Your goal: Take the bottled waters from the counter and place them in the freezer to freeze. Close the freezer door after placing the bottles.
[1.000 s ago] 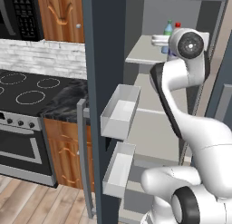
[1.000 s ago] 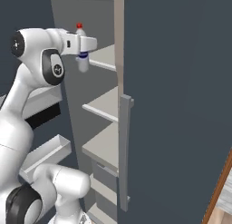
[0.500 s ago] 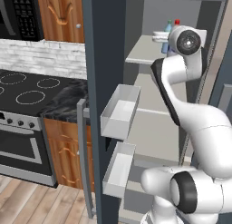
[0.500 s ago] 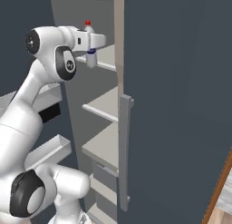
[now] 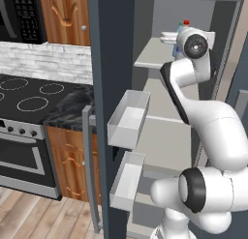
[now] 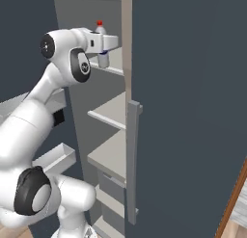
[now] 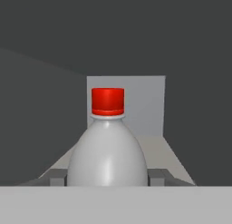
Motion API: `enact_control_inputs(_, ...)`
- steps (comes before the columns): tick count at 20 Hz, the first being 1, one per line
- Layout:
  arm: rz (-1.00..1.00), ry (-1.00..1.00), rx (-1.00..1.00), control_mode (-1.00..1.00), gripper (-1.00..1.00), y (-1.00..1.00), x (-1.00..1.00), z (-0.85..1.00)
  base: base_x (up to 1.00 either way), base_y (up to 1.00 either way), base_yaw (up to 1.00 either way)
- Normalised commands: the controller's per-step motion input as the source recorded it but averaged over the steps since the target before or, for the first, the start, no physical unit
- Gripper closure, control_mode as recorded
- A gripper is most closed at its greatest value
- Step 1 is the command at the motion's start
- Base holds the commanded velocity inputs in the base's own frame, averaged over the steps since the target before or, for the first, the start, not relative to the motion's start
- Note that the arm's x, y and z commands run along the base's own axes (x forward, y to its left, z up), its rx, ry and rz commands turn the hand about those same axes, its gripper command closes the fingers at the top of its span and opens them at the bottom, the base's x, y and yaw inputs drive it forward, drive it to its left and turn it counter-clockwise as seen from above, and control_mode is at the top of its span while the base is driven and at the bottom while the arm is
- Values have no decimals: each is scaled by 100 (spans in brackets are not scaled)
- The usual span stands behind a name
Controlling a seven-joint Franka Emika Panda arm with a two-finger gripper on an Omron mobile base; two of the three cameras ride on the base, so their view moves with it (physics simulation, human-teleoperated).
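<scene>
Hand view, nearest first: the end effector point(image 7: 107, 177) is closed on the red-capped bottle point(image 7: 108, 146), one dark fingertip point(image 7: 57, 177) at each side of its wide body. Bottle stands upright w/ its long axis vertical, cap pointing up, directly between the fingers, so nothing to search for; it sits right at the end effector. Ahead of and below the bottle runs the light grey shelf point(image 7: 156, 150), then the pale back wall of the freezer point(image 7: 145, 105).

Right base view: end effector point(image 6: 108, 42) reaches in over the top shelf point(image 6: 112, 67), bottle point(image 6: 101, 56) hanging just under it; I cannot tell if the base already touches the shelf.

Left base view: a second bottle, green-capped point(image 5: 177, 38), stands just beside the end effector point(image 5: 170, 37), on same shelf level, partly hidden by the arm.

Judgement: coming move is probably further forward into the freezer, bottle still held; main risk is knocking the neighbour bottle. Freezer door point(image 5: 112, 88) stands open w/ white bins point(image 5: 127, 119) on inner side, so closing is not yet done.
</scene>
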Motion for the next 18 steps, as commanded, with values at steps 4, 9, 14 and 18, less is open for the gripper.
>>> enact_control_inputs(4, 0, 0, 0, -100, 100, -1, 28, 0, 0, 0, 0)
enact_control_inputs(9, 0, 0, 0, -100, 100, -3, 25, -6, 0, 0, 0)
enact_control_inputs(14, 0, 0, 0, -100, 100, -5, 22, -14, 0, 0, 0)
enact_control_inputs(18, 0, 0, 0, -100, 100, -12, 32, -19, 0, 0, 0)
